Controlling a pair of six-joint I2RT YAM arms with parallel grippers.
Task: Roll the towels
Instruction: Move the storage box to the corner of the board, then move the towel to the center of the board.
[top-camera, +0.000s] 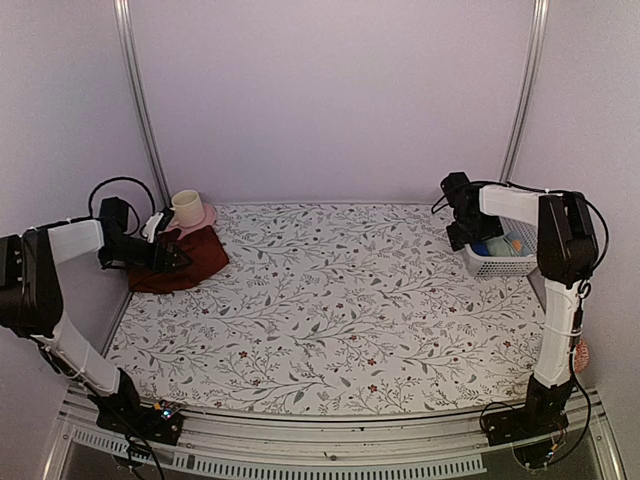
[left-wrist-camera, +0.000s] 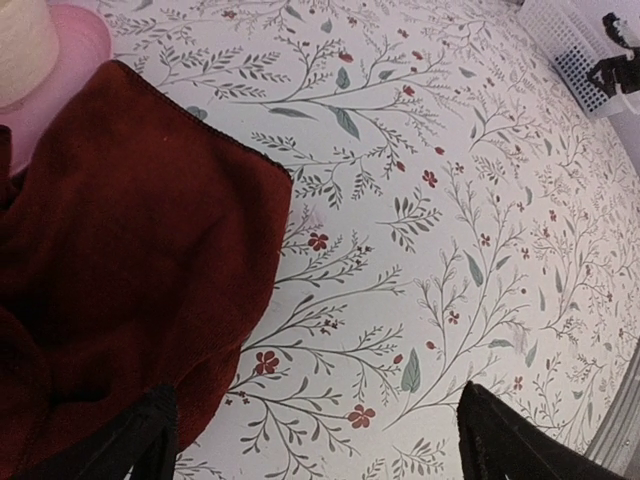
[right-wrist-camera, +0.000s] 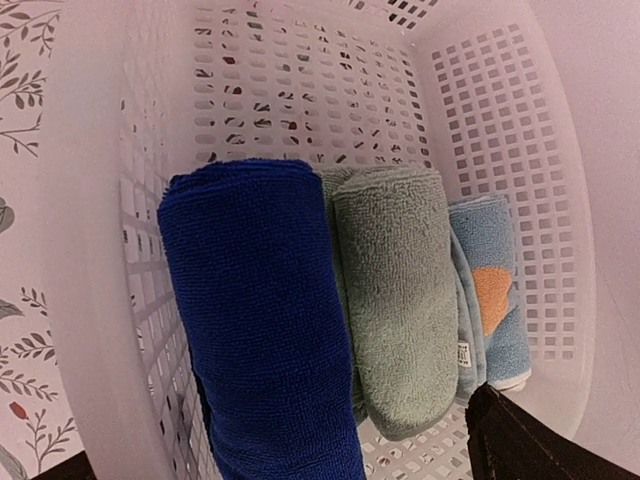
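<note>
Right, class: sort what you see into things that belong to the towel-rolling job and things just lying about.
Job:
maroon towel
dark-blue towel
grey-green towel
light-blue towel
white basket holding those three

Lying about:
cream cup
pink plate

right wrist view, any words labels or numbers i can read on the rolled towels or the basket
White tag on the grey-green rolled towel: it has dark print, but too small to read.
Dark blue rolled towel: no text.
Light-blue towel with the orange patch: no text.
White plastic basket: no text or brand visible.
So nothing here can be quoted.
</note>
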